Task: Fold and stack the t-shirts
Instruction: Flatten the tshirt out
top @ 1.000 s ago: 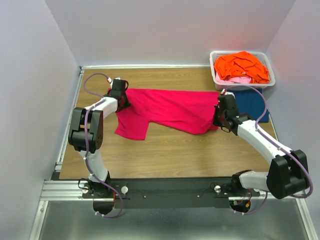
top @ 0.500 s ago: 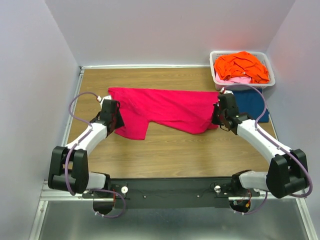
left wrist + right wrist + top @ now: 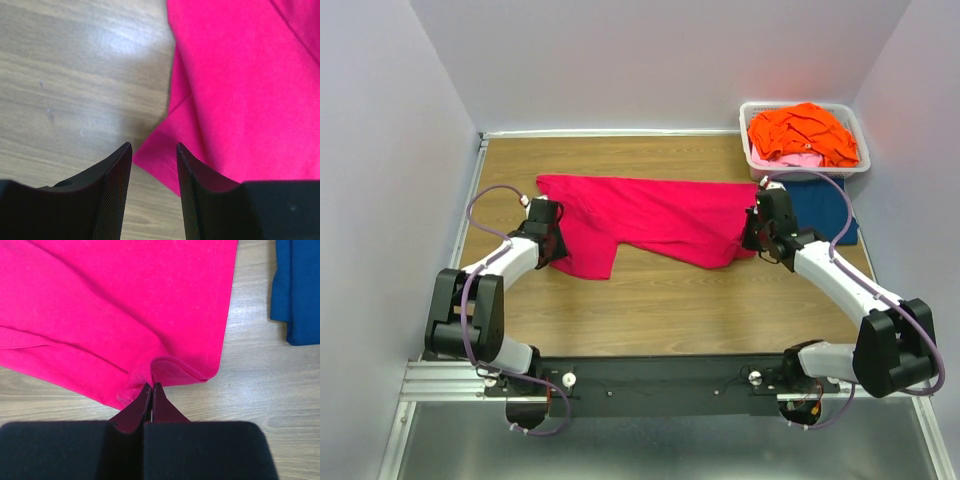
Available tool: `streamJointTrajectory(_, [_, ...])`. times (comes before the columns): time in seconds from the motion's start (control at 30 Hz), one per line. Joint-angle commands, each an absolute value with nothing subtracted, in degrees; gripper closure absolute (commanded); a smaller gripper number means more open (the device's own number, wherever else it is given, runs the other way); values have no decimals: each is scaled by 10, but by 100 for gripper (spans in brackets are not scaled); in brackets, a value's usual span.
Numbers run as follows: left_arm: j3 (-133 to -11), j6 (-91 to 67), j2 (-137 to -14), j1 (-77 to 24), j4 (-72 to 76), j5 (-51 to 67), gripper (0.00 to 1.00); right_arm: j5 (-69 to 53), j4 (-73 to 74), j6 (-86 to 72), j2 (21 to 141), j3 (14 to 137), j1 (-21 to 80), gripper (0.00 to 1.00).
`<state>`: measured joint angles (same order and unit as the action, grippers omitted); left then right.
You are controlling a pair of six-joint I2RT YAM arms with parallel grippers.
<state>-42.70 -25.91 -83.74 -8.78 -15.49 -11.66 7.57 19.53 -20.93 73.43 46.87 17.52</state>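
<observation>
Two grippers on one pink shirt, which lies folded but crooked across the table. I'd call this the flatten/straighten step; one lengthwise fold made already.

Right gripper: fingers clenched tight together, nipping a small pucker of the pink hem right at its tips. The cloth bunches toward the pinch, so I judge it's got hold of that corner. A blue shirt lies off to that gripper's right, apart from the pink one, bare wood between them.

Left gripper: released, fingers parted, nothing in them. A pink corner, sleeve or hem edge, sits just ahead of and between its tips, w/ bare table to its left and the bulk of the shirt to its right. Can't tell from the wrist cam whether the tips are touching the wood or hanging above it.

Next move, my call: drop the left tips onto that corner, close, then pull away from the right gripper so the shirt goes taut and square. Needs a low approach, since thin cloth on flat wood slips out easily.

More to do after: an orange heap waits in the basket, beyond the right gripper.
</observation>
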Motion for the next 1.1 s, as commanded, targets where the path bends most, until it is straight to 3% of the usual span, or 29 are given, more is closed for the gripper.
streamJointTrajectory(0.0, [-437,-239,-849,-76,-157,-100,51,66,185,-204,720,462,173,99])
streamJointTrajectory(0.67, [-417,-221,-895,-67,-158,-52,53,64,185,-200,718,467,173,99])
streamJointTrajectory(0.73, [-415,-223,-896,-67,-157,-47,58,66,185,-200,718,466,173,99])
streamJointTrajectory(0.83, [-409,-228,-891,-67,-157,-43,73,66,185,-200,719,466,173,99])
streamJointTrajectory(0.93, [-406,-233,-878,-67,-157,-37,78,69,185,-200,717,467,173,99])
streamJointTrajectory(1.07, [-403,-240,-862,-67,-161,-28,100,70,185,-200,717,469,172,99])
